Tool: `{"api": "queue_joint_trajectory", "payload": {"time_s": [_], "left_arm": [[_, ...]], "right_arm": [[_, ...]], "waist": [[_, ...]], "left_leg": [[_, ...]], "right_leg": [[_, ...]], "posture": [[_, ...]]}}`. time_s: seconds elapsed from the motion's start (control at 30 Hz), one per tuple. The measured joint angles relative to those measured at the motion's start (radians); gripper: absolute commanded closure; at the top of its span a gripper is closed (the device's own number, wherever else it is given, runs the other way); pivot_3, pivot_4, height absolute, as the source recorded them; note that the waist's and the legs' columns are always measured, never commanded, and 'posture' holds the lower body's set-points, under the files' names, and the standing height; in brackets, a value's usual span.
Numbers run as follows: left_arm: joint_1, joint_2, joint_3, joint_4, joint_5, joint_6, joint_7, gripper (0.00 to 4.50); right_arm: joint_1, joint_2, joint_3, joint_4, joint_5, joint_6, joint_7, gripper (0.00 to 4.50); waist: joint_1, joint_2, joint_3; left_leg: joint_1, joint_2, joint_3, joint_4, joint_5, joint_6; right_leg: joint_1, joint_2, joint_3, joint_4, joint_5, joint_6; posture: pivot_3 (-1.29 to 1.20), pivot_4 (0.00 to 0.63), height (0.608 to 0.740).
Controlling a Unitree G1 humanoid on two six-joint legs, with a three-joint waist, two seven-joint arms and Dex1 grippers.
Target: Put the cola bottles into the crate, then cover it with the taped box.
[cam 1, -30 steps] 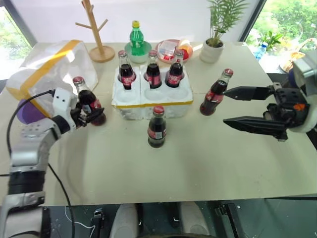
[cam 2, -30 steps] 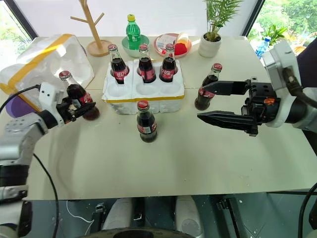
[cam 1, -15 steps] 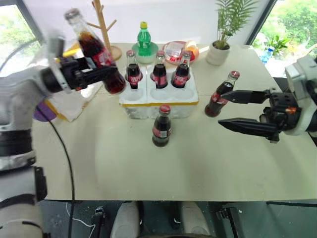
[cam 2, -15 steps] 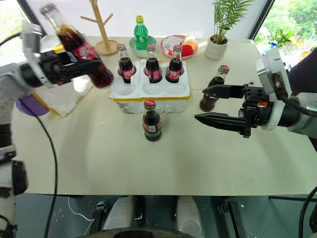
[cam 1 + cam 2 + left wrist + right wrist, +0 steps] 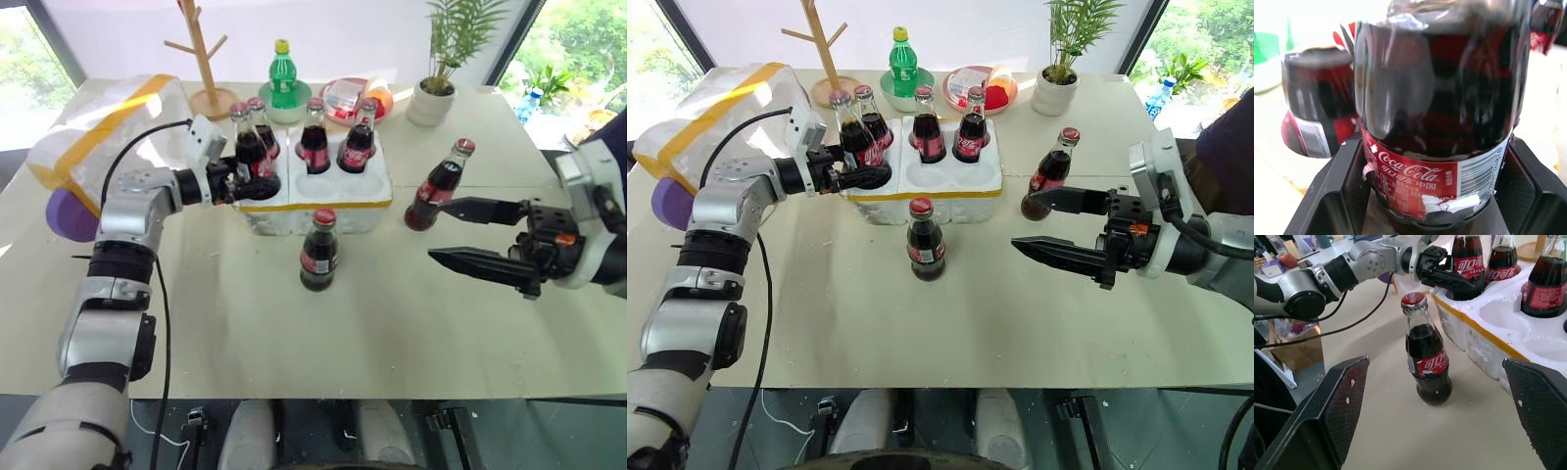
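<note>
Left gripper (image 5: 257, 183) grasps a cola bottle (image 5: 245, 149) at its base, over the crate's (image 5: 323, 201) near-left well, upper centre of frame. Bottle: dark liquid, red cap, torn red label. Right gripper (image 5: 460, 235) spread wide, empty, centre right.

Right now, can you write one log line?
left fingers: around cola bottle at crate | right fingers: open, empty | two bottles outside
</note>
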Motion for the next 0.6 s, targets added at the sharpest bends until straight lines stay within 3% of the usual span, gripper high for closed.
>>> {"api": "queue_joint_trajectory", "payload": {"time_s": [0.17, 0.4, 0.5, 0.6], "left_arm": [[0.021, 0.046, 0.014, -0.091, -0.01, 0.039, -0.04, 0.04], [0.085, 0.287, 0.146, -0.359, -0.203, 0.325, -0.169, 0.04], [0.224, 0.454, 0.229, -0.551, -0.315, 0.453, -0.264, 0.04], [0.356, 0.496, 0.255, -0.692, -0.375, 0.511, -0.299, 0.04]], "right_arm": [[0.011, 0.019, 0.086, -0.002, -0.127, -0.081, 0.003, 0.0], [-0.019, 0.124, 0.271, 0.021, -0.287, -0.185, 0.005, 0.0], [-0.068, 0.201, 0.379, 0.078, -0.37, -0.219, 0.0, 0.0], [-0.107, 0.256, 0.465, 0.12, -0.429, -0.243, 0.009, 0.0]], "waist": [[-0.004, 0.0, 0.0], [-0.023, 0.0, 0.0], [-0.032, 0.002, -0.001], [-0.017, 0.003, -0.001]], "left_leg": [[0.002, 0.0, -0.001, 0.0, 0.0, -0.001], [0.002, 0.002, -0.002, 0.0, 0.001, -0.001], [0.003, 0.002, -0.001, 0.0, 0.001, -0.001], [0.003, 0.002, -0.001, 0.0, 0.001, -0.002]], "right_leg": [[0.001, 0.001, 0.0, 0.002, 0.0, 0.0], [0.0, 0.001, 0.001, 0.003, 0.0, 0.0], [0.0, 0.0, 0.002, 0.003, 0.0, 0.0], [0.001, 0.0, 0.0, 0.004, -0.001, -0.001]], "posture": [[0.0, 0.15, 0.74], [0.0, 0.15, 0.74], [0.0, 0.15, 0.74], [0.0, 0.15, 0.74]]}}
